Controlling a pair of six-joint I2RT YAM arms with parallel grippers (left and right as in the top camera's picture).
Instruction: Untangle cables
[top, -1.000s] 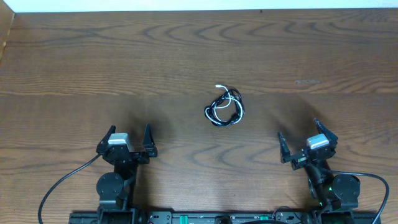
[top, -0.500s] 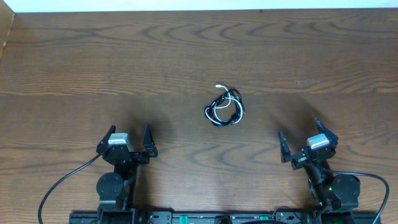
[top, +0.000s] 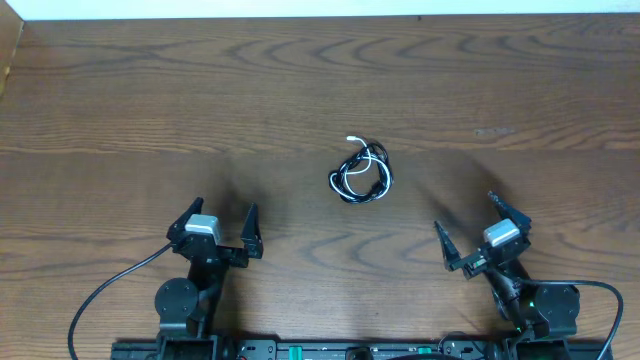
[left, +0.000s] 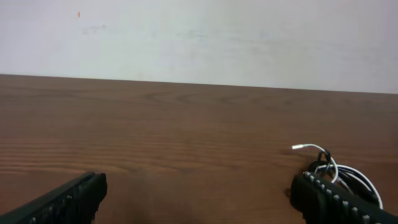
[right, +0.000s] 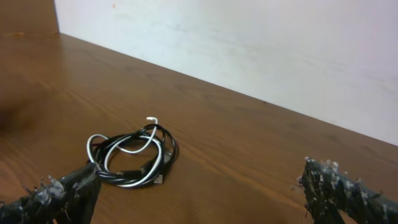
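brown wood table (top: 150, 110); black and white cables (top: 361, 174) coiled together mid-table

Black arms (top: 180, 298) bear pale grey blocks (top: 203, 224), black wires (top: 101, 294).

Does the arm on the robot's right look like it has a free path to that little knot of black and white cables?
Probably yes. The right tool is open and empty, and only bare table lies between it and the tangled cables.

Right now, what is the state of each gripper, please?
Left gripper: open, holding nothing.
Right gripper: open, holding nothing.
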